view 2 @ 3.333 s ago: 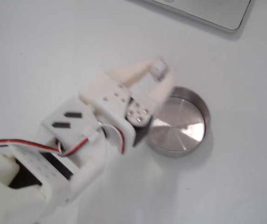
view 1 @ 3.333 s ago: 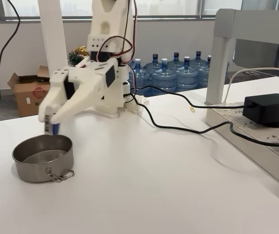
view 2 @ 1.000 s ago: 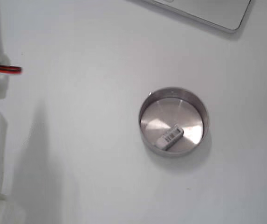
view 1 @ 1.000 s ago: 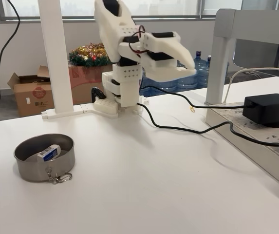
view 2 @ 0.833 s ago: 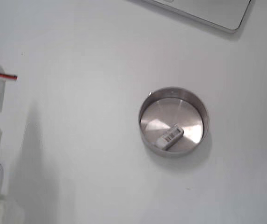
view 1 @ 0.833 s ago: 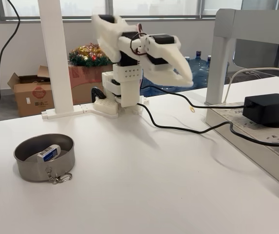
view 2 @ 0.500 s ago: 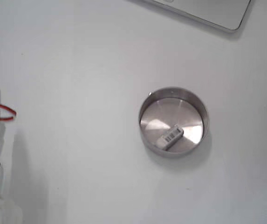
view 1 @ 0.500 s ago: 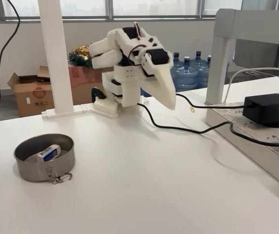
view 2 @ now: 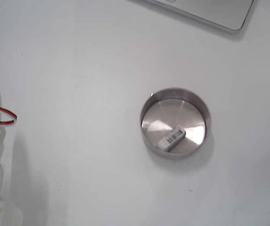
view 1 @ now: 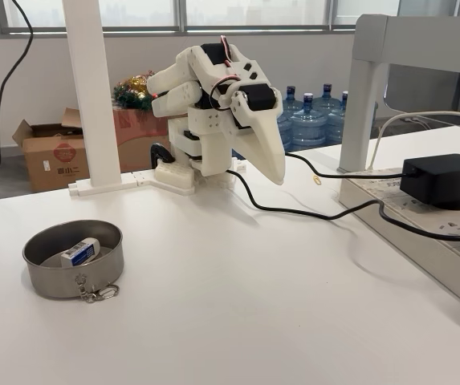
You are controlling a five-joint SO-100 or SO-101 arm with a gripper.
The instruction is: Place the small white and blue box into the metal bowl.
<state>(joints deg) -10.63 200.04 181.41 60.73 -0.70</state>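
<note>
Both fixed views: barcoded box (view 2: 171,138) inside metal bowl (view 2: 146,136), print unreadable.

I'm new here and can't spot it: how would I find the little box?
Start at the white table and find the round metal bowl near its left edge in the fixed view facing the arm. The box lies inside it, leaning against the wall. It is tiny and white with a blue face, and a fixed view from above shows its barcode, unlike the big brown carton on the floor behind.
</note>
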